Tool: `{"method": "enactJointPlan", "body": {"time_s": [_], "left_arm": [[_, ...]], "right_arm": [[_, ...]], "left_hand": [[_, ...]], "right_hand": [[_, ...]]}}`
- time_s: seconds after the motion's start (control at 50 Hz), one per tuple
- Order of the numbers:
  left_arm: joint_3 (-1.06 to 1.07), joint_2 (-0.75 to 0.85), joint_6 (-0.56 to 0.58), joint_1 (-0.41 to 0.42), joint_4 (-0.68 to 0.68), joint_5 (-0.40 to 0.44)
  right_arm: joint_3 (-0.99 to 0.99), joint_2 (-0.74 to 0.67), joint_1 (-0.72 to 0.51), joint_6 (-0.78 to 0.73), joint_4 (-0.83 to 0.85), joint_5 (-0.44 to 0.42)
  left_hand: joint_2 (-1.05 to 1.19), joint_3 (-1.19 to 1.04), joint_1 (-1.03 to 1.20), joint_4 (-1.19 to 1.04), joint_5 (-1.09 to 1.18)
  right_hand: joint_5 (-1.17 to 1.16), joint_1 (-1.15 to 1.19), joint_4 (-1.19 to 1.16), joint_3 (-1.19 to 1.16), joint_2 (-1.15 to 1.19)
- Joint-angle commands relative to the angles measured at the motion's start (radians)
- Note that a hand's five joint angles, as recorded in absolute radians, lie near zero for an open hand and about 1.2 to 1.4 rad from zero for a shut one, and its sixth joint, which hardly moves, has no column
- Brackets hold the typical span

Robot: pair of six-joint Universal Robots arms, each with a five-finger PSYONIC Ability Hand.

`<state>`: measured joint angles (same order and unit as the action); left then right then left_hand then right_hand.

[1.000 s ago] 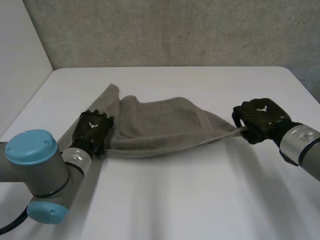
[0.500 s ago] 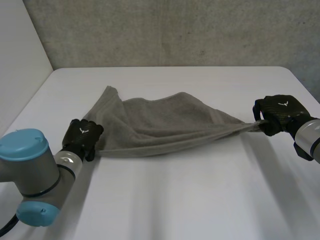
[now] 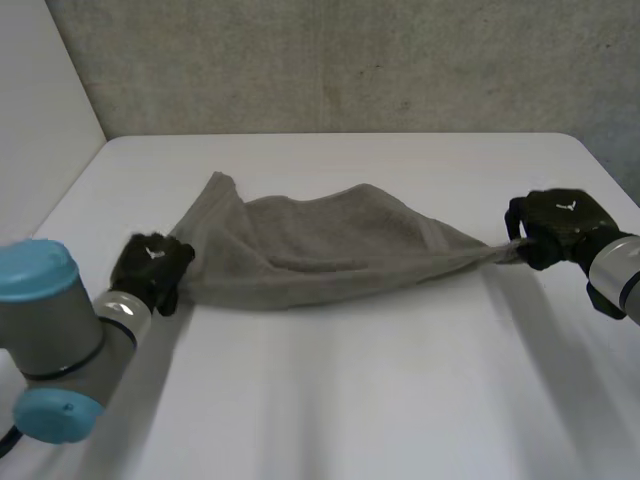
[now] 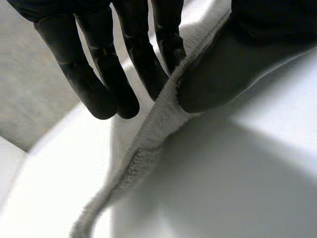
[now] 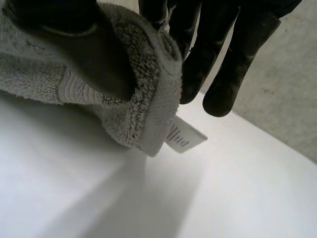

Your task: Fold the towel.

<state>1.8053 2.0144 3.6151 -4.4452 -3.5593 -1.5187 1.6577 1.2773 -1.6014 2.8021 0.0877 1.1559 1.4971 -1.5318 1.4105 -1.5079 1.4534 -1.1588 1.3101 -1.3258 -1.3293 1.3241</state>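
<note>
Towel (image 3: 320,250) stretched btw left hand (image 3: 150,268) & right hand (image 3: 555,225), each pinching an end.

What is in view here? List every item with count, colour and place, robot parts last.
grey terry-cloth towel: one, grey, across the middle of the table, drawn out between the two hands
small rectangular label: one, white with dark print, hanging from the towel's end at the right hand
flat white table: one, white, under everything
rough concrete wall: one, grey, behind the table
robot arms: two, grey with light-blue caps, left arm and right arm at the table's near sides
left robot hand: one, black, pinching the towel's left end
right robot hand: one, black, gripping the towel's right end
</note>
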Motion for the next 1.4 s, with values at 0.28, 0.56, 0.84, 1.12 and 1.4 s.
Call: {"method": "enactJointPlan", "body": {"time_s": [0.28, 0.56, 0.84, 1.12, 1.4], "left_arm": [[-0.096, -0.615, -0.001, -0.042, 0.293, 0.074], [-0.449, -0.226, 0.002, -0.059, 0.516, 0.084], [-1.071, 0.06, -0.018, -0.04, 0.424, 0.061], [-0.919, -0.003, -0.108, -0.059, 0.068, 0.0], [-0.307, -0.011, -0.104, -0.146, 0.05, 0.155]], "right_arm": [[-0.277, 0.341, 0.003, -0.073, -0.382, -0.081], [-0.682, -0.016, -0.088, -0.285, -0.7, -0.01], [-1.181, -0.302, -0.27, -0.323, -0.193, 0.223], [-0.899, -0.183, -0.265, -0.251, -0.107, 0.125], [-0.489, -0.226, -0.23, -0.443, -0.244, 0.047]], "left_hand": [[-0.101, 0.136, -0.014, 0.112, -0.232], [-0.101, 0.136, -0.014, 0.112, -0.232], [-0.101, 0.136, -0.014, 0.112, -0.232], [-0.101, 0.136, -0.014, 0.112, -0.232], [-0.101, 0.136, -0.014, 0.112, -0.232]], "right_hand": [[-0.063, 0.086, -0.07, -0.067, 0.072], [-0.063, 0.086, -0.07, -0.067, 0.072], [-0.063, 0.086, -0.07, -0.067, 0.072], [-0.063, 0.086, -0.07, -0.067, 0.072], [-0.063, 0.086, -0.07, -0.067, 0.072]]}}
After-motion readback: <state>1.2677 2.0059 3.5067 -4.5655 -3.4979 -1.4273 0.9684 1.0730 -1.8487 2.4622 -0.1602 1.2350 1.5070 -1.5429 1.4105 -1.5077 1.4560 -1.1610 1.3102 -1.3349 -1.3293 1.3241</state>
